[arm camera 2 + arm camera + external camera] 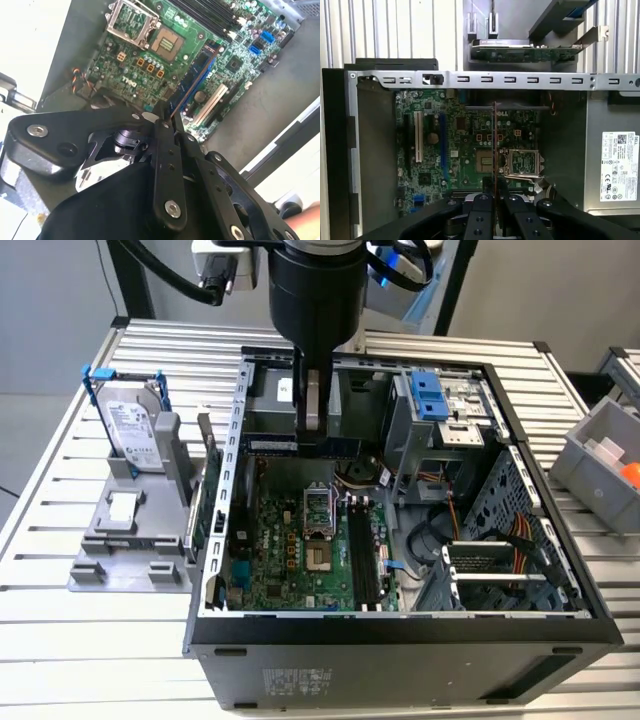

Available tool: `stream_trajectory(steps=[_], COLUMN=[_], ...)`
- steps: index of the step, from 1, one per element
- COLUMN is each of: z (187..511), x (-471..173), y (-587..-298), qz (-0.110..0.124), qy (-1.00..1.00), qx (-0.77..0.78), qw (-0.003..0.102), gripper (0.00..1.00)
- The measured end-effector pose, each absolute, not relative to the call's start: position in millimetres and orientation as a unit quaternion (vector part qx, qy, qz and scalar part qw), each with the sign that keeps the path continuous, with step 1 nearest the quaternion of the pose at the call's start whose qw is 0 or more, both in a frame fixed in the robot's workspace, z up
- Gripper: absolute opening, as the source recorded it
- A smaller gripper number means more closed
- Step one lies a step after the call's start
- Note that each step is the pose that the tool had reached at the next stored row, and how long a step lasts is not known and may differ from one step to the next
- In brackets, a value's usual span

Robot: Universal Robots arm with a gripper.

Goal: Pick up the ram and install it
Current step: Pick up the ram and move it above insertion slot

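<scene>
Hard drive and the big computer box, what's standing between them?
In the exterior view, an upright green circuit card stands between the hard drive and the computer case, held in the grey holder.

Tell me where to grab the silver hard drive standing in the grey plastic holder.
Grip the silver hard drive at its upper half, pinching across its two broad flat faces, coming down from above. It stands on edge with its lower end sunk in the grey plastic holder, leaving the top free; a blue bracket runs along its narrow edges.
</scene>
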State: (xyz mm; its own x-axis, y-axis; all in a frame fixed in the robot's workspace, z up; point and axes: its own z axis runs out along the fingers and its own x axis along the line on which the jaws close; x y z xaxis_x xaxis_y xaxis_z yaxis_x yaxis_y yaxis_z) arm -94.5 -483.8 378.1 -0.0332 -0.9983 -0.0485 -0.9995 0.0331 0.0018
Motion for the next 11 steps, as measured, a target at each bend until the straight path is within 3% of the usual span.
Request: stream_trajectory(steps=[11], z=[378.1], x=[-83.3], y=[-477.0], qz=[0.017], qy=[0.735], qx=[-0.678], qw=[0.017], gripper=[0.00])
